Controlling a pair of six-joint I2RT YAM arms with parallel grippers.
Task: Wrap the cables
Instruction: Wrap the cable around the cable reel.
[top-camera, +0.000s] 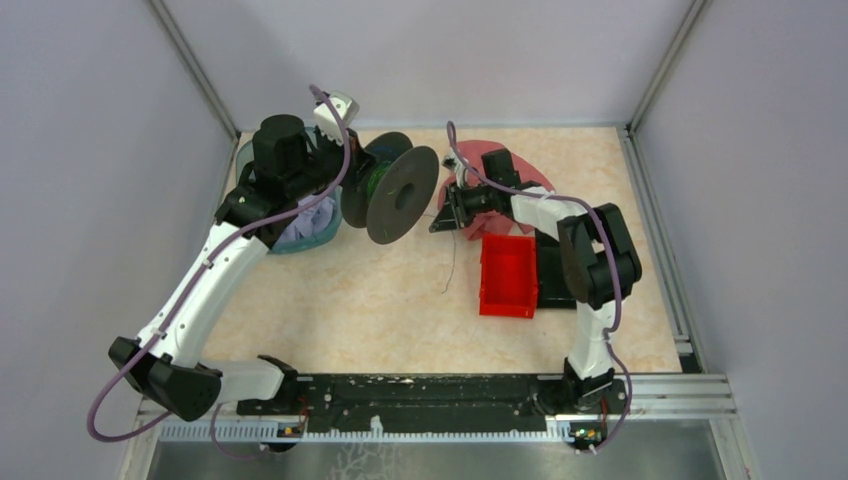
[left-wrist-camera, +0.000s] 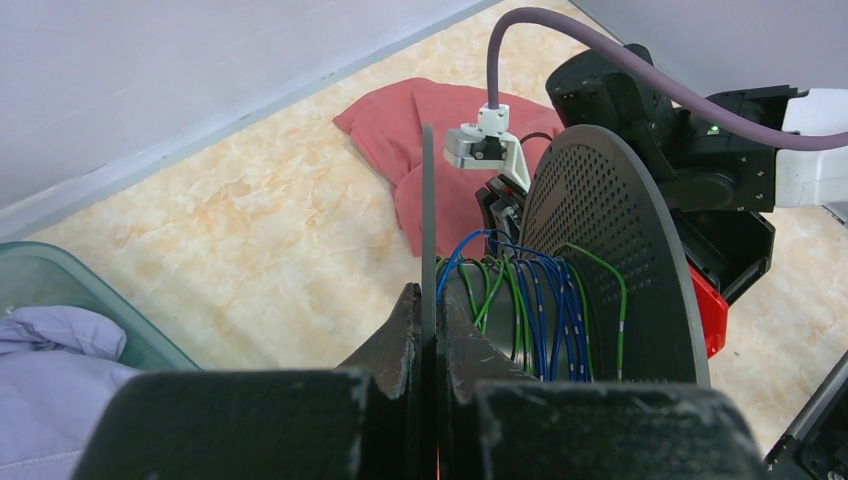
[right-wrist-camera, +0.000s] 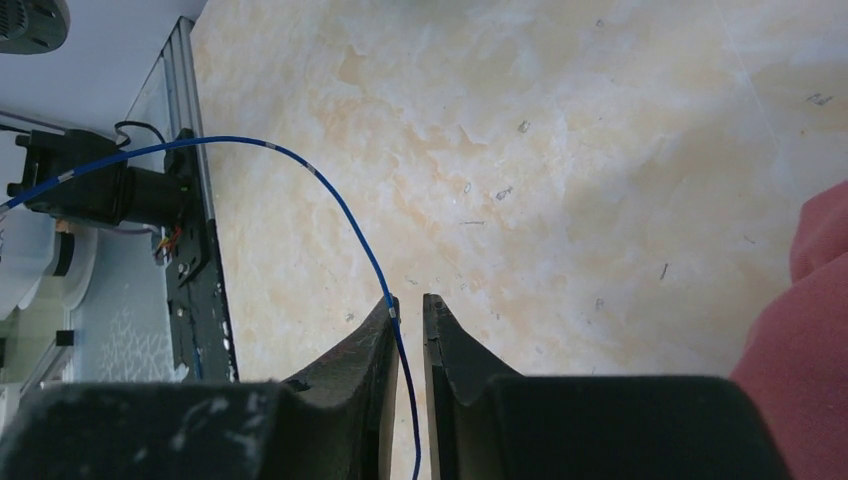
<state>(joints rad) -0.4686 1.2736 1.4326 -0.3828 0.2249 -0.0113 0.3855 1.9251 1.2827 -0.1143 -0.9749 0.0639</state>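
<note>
A black spool (top-camera: 400, 195) hangs in the air, with blue and green cables (left-wrist-camera: 540, 300) wound on its core. My left gripper (left-wrist-camera: 428, 300) is shut on the spool's thin left flange (left-wrist-camera: 428, 200); in the top view the left gripper (top-camera: 352, 175) sits at the spool's left. From the spool a loose thin cable (top-camera: 452, 262) trails onto the table. In the right wrist view this blue cable (right-wrist-camera: 340, 205) runs between the fingers of my right gripper (right-wrist-camera: 409, 302) and lies against the left finger. The jaws stand a narrow gap apart. My right gripper (top-camera: 445, 215) hovers just right of the spool.
A red bin (top-camera: 508, 275) sits in front of the right arm and a red cloth (top-camera: 520, 175) lies behind it. A teal basket (top-camera: 300, 235) holding a lilac cloth stands under the left arm. The metal rail (right-wrist-camera: 190, 250) shows at the left.
</note>
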